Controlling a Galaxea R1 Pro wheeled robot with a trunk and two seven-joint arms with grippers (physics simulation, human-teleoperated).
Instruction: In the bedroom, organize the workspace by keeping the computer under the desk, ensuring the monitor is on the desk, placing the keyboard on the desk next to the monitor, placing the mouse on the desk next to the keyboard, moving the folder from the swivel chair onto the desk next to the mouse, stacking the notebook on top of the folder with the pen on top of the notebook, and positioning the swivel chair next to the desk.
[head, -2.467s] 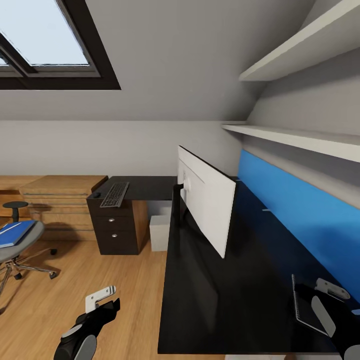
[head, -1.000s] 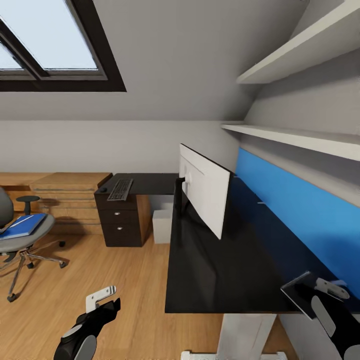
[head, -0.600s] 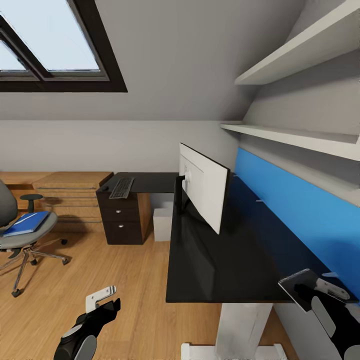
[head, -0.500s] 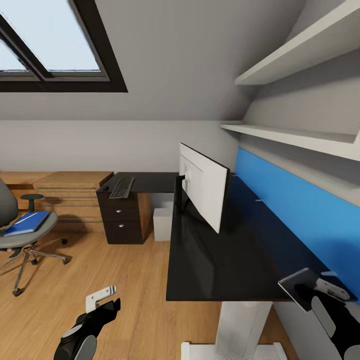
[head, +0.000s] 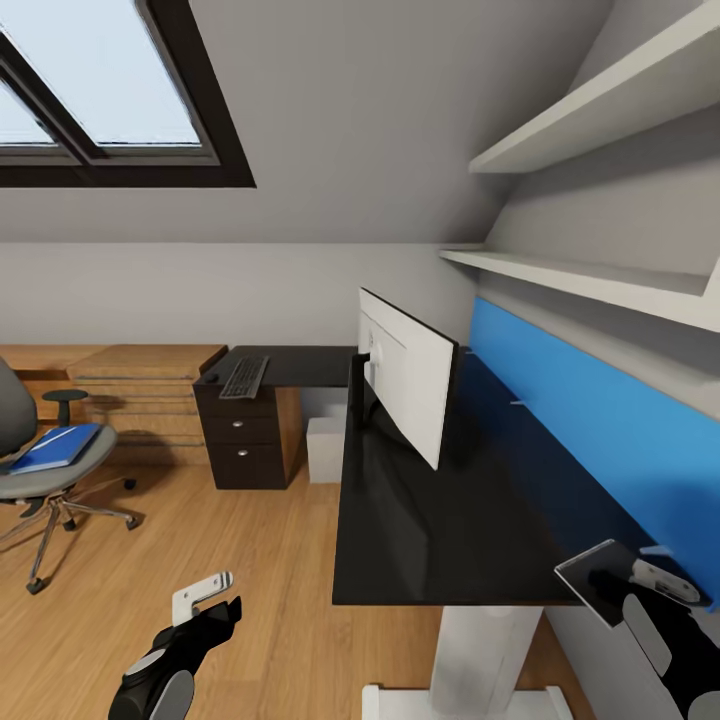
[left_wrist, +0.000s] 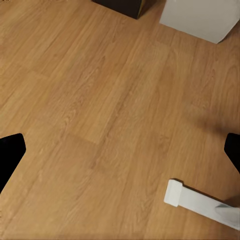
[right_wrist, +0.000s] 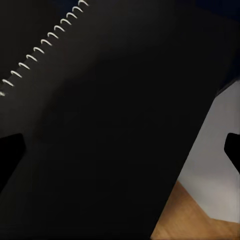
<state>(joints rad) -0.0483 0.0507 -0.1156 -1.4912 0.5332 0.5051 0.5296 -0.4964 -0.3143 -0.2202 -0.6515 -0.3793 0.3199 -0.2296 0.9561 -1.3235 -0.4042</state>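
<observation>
Notebook (head: 598, 582) now on desk (head: 440, 520) (under right gripper (head: 640, 580)).

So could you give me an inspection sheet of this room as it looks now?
Surface: glossy black L-shaped desk, bearing pale-backed wide monitor, slim grey keyboard, small dark mouse.
Job's things: bright blue folder on grey swivel chair; pale boxy computer under desk; dark spiral notebook on desk.
Clutter: nothing seen.
Pincers: left pincer open above floor; right pincer open over notebook.
Cables: nothing seen.
Surroundings: wooden floor, skylight, blue wall panel.
</observation>
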